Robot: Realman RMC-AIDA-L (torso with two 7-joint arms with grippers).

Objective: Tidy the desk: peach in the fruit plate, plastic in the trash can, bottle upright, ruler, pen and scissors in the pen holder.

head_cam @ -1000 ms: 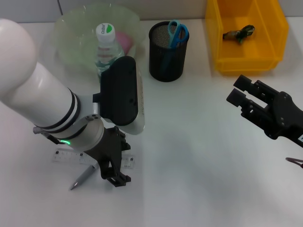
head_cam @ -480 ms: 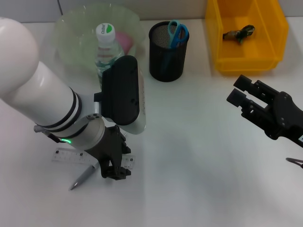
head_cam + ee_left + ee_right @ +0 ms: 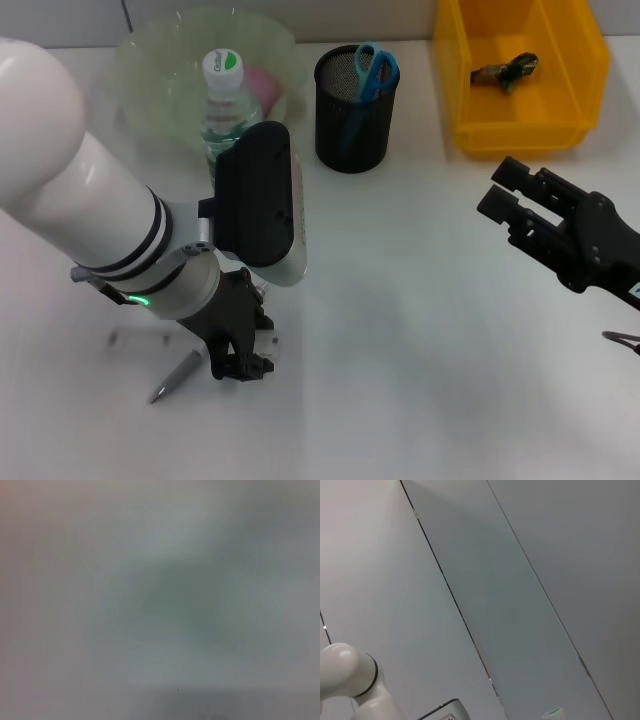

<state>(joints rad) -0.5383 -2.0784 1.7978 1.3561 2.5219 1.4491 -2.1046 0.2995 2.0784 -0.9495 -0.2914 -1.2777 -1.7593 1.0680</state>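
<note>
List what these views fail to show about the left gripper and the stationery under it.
- Ruler: head view, not seen clearly; the left gripper and motion smear cover its place.
- Grasp: head view, the gripper's body blocks any contact with the pen.
- Left wrist view: wholly blurred, nothing identifiable.
- Right wrist view: aimed at a wall, so the desk is absent.
- Right gripper: hangs idle, fingers apart.

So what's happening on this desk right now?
The left pincer is down on the white desk beside the grey pen, at the clear ruler. The right pincer hovers idle near the yellow bin. Blue-handled scissors already stand in the black mesh pen holder; the plastic bottle is upright.
</note>
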